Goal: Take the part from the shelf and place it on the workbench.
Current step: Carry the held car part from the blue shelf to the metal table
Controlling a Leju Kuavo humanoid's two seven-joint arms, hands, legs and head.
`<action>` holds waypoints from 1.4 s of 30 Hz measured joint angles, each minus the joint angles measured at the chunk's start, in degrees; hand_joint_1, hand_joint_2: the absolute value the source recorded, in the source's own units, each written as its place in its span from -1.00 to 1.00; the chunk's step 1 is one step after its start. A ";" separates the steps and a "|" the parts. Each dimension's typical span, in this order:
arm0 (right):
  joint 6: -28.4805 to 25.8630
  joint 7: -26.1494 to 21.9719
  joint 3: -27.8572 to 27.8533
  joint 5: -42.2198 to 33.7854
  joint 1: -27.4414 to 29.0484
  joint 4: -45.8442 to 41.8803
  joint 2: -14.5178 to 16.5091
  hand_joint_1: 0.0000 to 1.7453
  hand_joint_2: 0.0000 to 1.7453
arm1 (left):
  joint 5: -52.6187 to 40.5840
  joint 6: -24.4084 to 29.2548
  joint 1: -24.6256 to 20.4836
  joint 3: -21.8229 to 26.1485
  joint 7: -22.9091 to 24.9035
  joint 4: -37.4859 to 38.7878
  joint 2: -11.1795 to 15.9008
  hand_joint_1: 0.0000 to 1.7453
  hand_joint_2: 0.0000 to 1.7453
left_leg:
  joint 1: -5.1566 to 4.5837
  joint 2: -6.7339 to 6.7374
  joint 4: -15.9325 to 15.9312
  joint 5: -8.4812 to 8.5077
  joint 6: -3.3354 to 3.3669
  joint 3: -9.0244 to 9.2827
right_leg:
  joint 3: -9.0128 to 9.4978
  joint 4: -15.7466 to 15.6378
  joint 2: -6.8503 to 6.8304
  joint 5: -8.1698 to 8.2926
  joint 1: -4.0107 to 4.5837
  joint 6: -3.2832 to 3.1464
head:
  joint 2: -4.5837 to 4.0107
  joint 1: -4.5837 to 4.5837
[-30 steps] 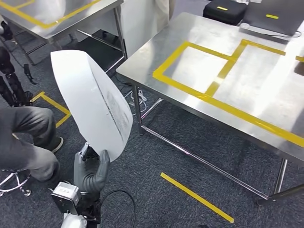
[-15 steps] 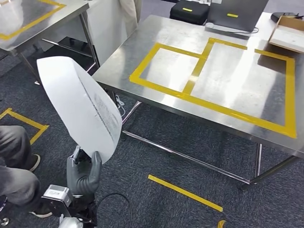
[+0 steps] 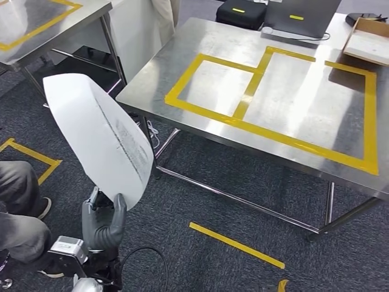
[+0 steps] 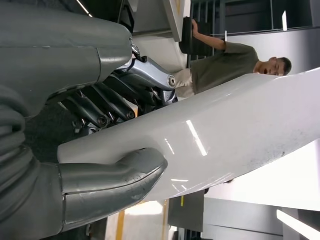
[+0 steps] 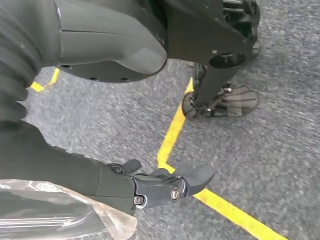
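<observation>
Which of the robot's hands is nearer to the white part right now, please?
Left. The left hand grips the white part at its lower edge; the right hand hangs over the carpet, apart from it.

Left hand (image 3: pixel 103 222) grips the white part (image 3: pixel 98 137) by its lower edge, part tilted up over the carpet. Workbench (image 3: pixel 321 103) with yellow tape rectangles sits well apart, ahead-right. Person's grey-trousered leg (image 3: pixel 18 204) at left.

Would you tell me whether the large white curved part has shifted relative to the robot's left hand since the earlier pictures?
No. The large white curved part sits in the left hand as before; only the camera's view of the steel workbench shifted.
</observation>
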 joint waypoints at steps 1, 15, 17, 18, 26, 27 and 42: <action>0.10 0.09 -0.01 0.04 -0.06 0.00 -0.03 -1.00 1.00 | -0.02 0.00 0.01 0.04 -0.01 -0.07 -0.02 1.00 1.00 | 0.24 0.44 -0.85 0.35 0.14 0.50 | -1.08 2.00 -1.20 -1.12 0.04 0.10 | 0.00 0.11; 0.79 0.63 -0.05 0.52 -0.06 -0.01 -0.09 -1.00 1.00 | -0.68 -0.03 0.28 0.33 0.17 -0.16 0.17 1.00 1.00 | 2.26 2.47 2.55 -3.40 -4.40 1.00 | -0.62 2.25 -3.78 -0.68 -1.91 -0.26 | 0.00 -0.13; 0.89 0.73 -0.07 0.57 0.00 -0.02 -0.11 -1.00 1.00 | -0.95 0.02 0.24 0.33 0.22 -0.18 0.20 1.00 1.00 | 2.01 2.59 8.15 -6.25 -4.18 -1.53 | -0.33 2.25 -3.82 -0.90 -1.61 -1.03 | 0.00 -0.51; 0.96 0.77 -0.07 0.58 0.02 -0.02 -0.11 -1.00 1.00 | -1.04 0.04 0.26 0.33 0.27 -0.19 0.22 1.00 1.00 | 1.75 2.60 12.36 -8.00 -3.95 -3.67 | -0.22 2.24 -3.83 -1.04 -1.37 -1.29 | 0.00 -0.64; 1.07 0.96 -0.27 0.60 0.04 0.01 -0.01 -1.00 1.00 | -1.46 0.07 0.23 0.32 0.85 -0.19 0.40 1.00 1.00 | -1.12 2.58 5.29 -0.94 0.30 -2.98 | 1.21 2.19 -3.48 -2.27 0.49 -2.05 | 0.00 -0.70; 1.07 0.96 -0.30 0.60 0.03 0.01 0.03 -1.00 1.00 | -1.47 0.07 0.22 0.30 0.85 -0.19 0.40 1.00 1.00 | -1.26 2.59 4.51 -1.19 0.33 -2.71 | 1.13 2.08 -3.49 -2.30 0.49 -1.81 | 0.00 -0.74; 0.47 1.38 -0.94 0.18 0.20 0.02 -0.04 -1.00 1.00 | -2.60 -0.77 -0.08 -0.92 1.07 -0.18 0.23 1.00 1.00 | -0.91 2.86 2.49 -2.42 -1.00 -0.06 | -0.63 1.87 -4.46 -0.50 0.21 -0.54 | 0.00 -0.73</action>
